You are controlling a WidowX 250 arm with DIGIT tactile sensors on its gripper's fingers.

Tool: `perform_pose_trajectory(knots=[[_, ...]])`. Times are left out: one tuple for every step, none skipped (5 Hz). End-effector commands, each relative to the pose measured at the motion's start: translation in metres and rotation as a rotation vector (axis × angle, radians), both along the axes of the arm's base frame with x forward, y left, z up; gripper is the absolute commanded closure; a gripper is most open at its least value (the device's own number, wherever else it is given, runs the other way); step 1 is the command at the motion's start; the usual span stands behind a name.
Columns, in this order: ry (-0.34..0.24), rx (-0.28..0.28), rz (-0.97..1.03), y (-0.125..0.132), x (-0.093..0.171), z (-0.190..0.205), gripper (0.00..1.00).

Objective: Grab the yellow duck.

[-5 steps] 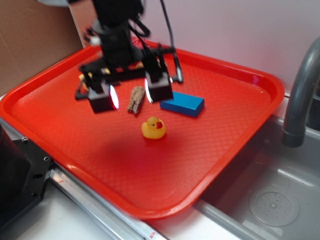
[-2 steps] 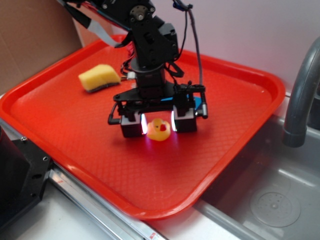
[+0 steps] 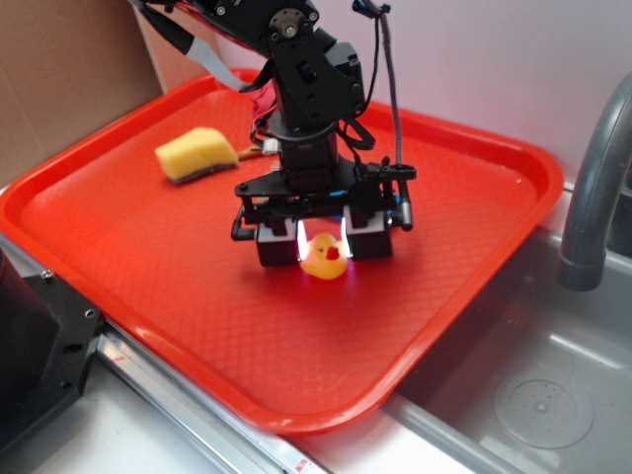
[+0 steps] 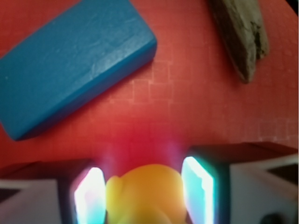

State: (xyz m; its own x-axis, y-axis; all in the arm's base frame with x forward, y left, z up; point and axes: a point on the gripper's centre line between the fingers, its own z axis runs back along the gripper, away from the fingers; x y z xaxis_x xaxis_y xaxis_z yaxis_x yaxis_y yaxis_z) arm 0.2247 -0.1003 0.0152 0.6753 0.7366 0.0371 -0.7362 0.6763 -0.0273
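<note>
Gripper (image 3: 324, 240) low over red tray (image 3: 118, 247), jaws narrowed around the yellow duck (image 3: 325, 259); pads flank it closely, firm contact not confirmed. Duck sits mid-tray. Wrist view: blue block (image 4: 70, 65) and wood piece (image 4: 240, 35) just ahead. Yellow sponge (image 3: 196, 154) well apart. Sink edge (image 3: 474, 395) beside tray.

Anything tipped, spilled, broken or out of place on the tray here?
Nothing stands out. The yellow duck sits upright on the red tray between the fingers of the gripper; sponge, blue block and wood piece lie flat.
</note>
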Motion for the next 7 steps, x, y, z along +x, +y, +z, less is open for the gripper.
perform_pose_trajectory(knots=[[0.019,-0.016,-0.036,0.022,0.004,0.033,1.0],[0.036,-0.038,-0.212,0.039,0.009,0.082,1.0],[-0.024,-0.044,-0.318,0.047,0.002,0.133,1.0],[0.005,-0.058,-0.493,0.048,-0.01,0.171,1.0],[-0.057,-0.089,-0.581,0.059,-0.038,0.208,1.0],[-0.126,-0.084,-0.588,0.062,-0.051,0.216,1.0],[-0.095,-0.068,-0.569,0.064,-0.046,0.211,1.0]])
